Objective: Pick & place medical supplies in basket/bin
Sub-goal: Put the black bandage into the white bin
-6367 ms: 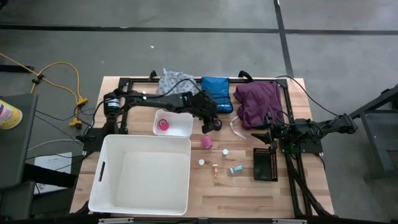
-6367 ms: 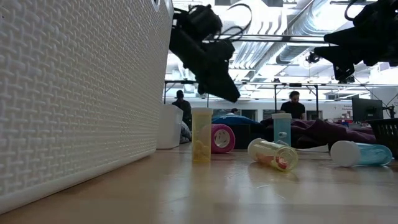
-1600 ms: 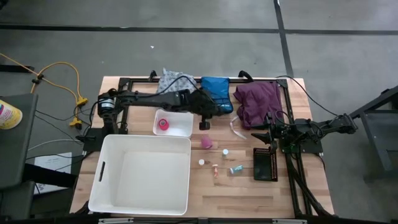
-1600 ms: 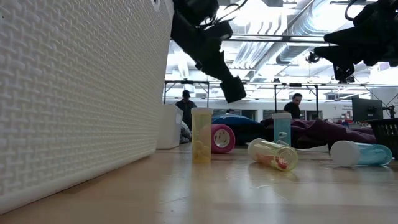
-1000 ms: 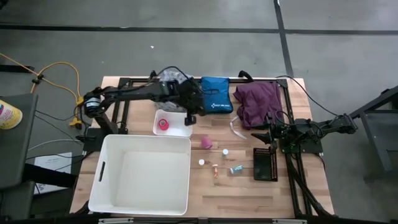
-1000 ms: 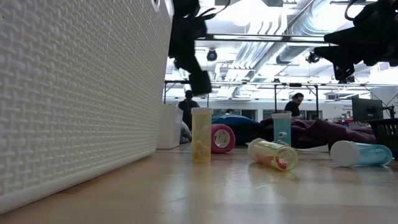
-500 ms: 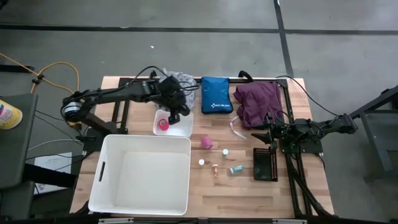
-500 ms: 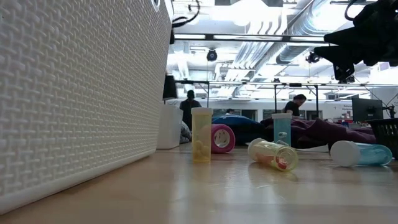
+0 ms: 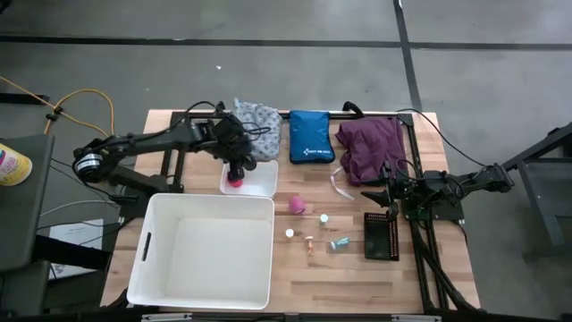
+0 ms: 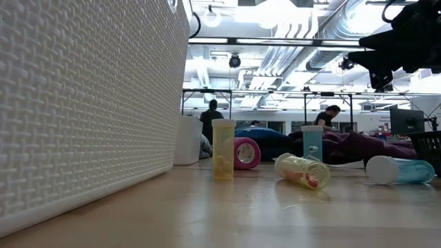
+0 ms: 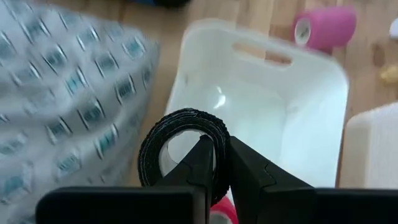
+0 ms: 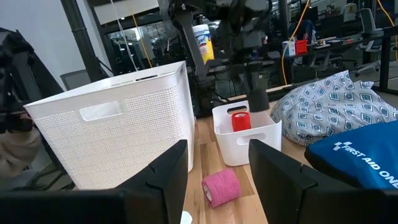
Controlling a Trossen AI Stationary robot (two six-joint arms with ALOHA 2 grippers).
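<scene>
The left gripper (image 11: 214, 171) pinched a black tape roll (image 11: 180, 152) by its rim; it looked light, soft and springy.

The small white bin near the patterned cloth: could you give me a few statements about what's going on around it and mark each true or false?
1. The left gripper is shut on a black tape roll. True.
2. It hangs above the small white bin. True.
3. The small bin is empty. False: a pink tape roll already sits in it.
4. The right gripper holds the purple cloth. False: it waits open beside the cloth, holding nothing.
5. Another pink roll lies on the table outside both bins. True.
</scene>
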